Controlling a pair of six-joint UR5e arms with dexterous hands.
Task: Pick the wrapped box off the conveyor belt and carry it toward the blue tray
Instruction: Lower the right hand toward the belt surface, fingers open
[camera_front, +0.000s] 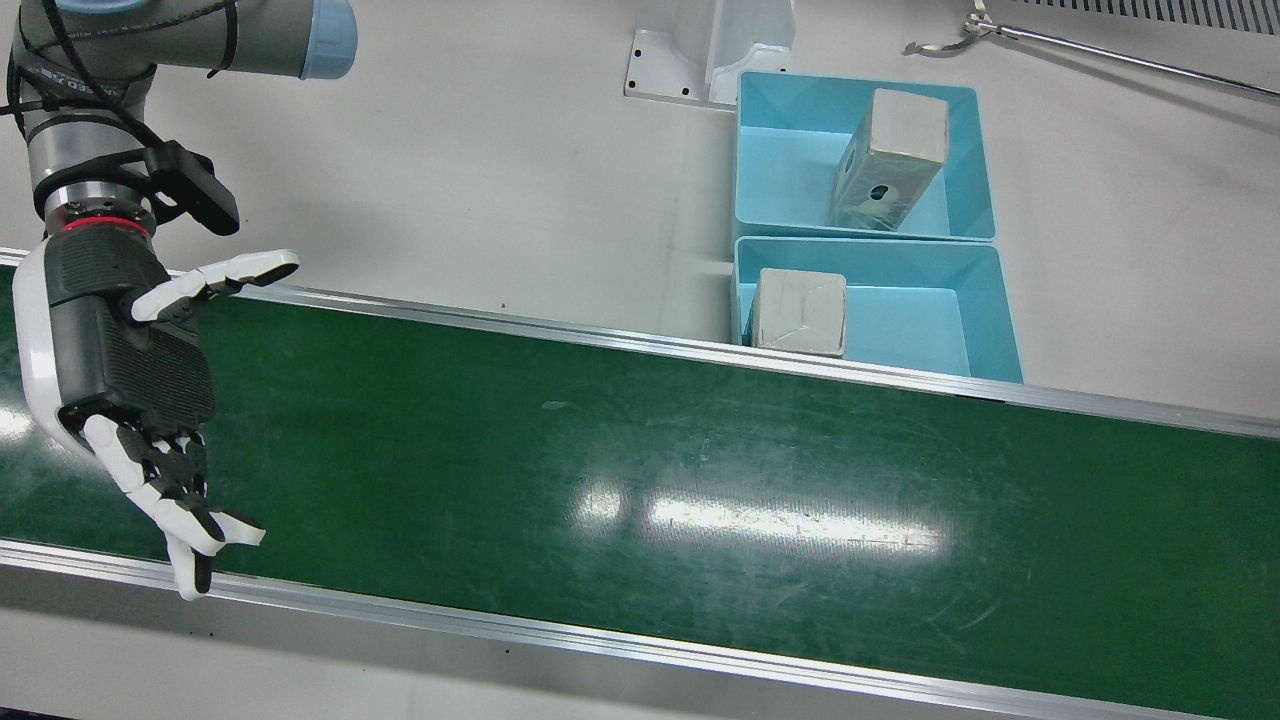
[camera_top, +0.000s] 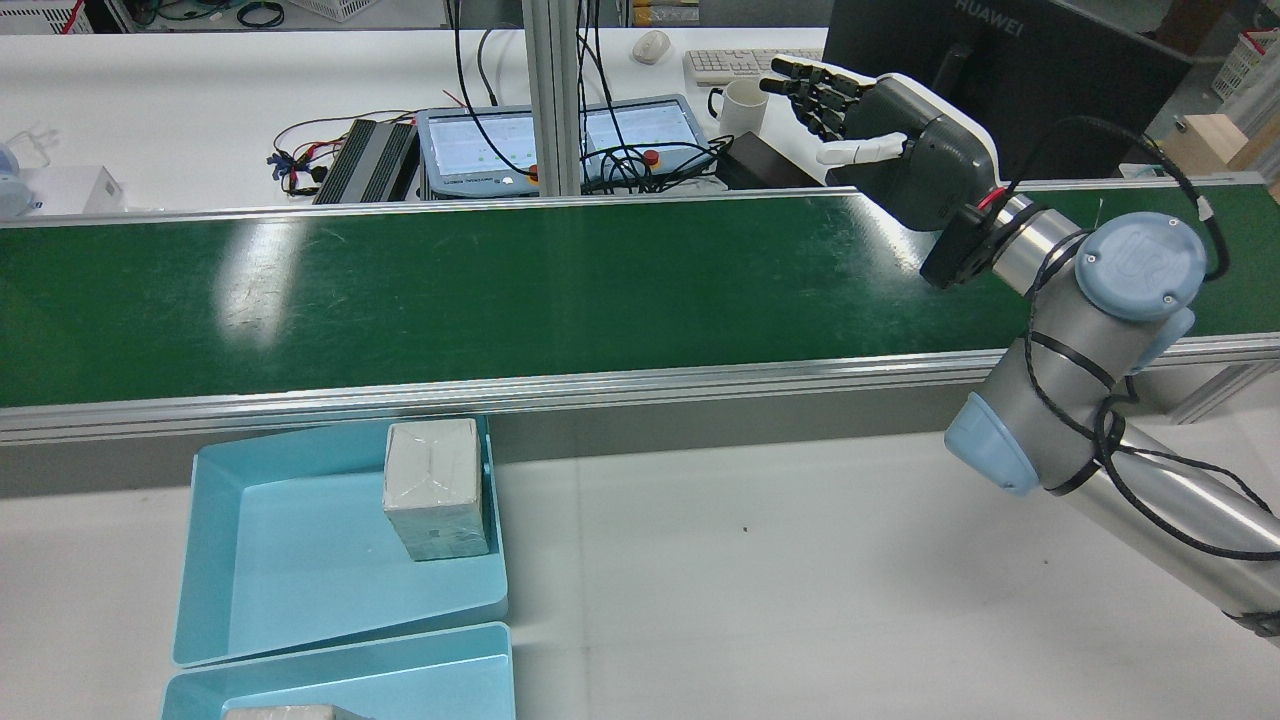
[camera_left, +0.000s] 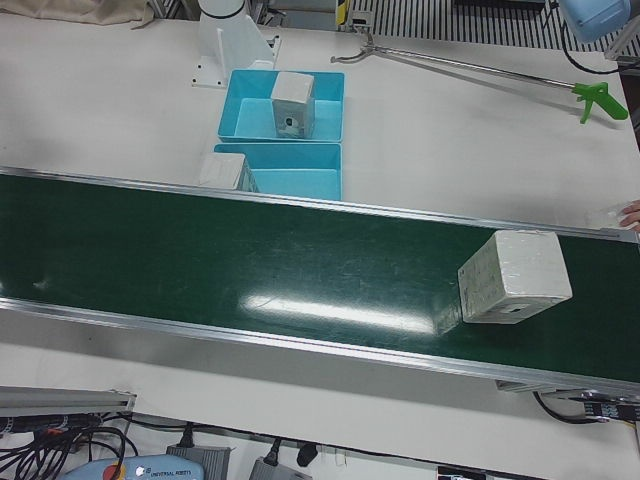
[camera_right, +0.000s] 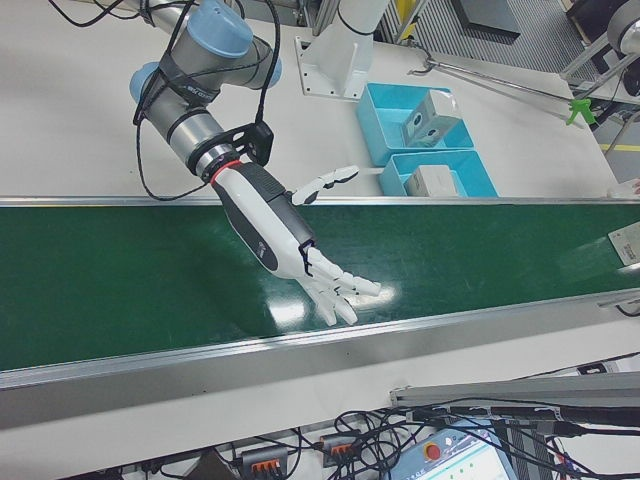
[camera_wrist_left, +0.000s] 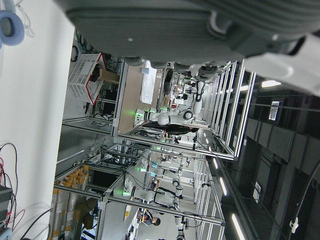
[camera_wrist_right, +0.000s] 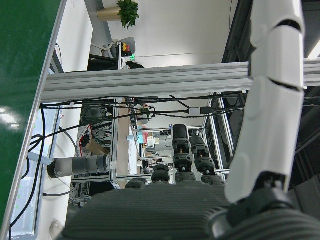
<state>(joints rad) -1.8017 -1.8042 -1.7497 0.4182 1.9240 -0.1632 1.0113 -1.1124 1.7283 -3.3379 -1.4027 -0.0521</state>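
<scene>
Right robot hand (camera_front: 130, 390) hovers over the conveyor belt (camera_front: 700, 470) at nine o'clock in the front view, fingers spread, holding nothing; left robot hand is open. The wrapped box (camera_left: 514, 276) rides the belt at three o'clock in the left-front view, well apart, so wait, then close squarely across opposite faces. Both blue trays (camera_front: 960, 170) already hold one box each (camera_front: 890, 160).

Green conveyor belt (camera_front: 640, 470), light blue trays (camera_front: 965, 165), grey-white wrapped box (camera_left: 515, 277)

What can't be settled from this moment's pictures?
- Left hand: seen only as a blurred edge in its own view; exact place unreadable.
- Wrapped box versus right hand: no view shows both whole.
- Third box: cut by rear view's bottom edge.
- Label: too small to read.
</scene>
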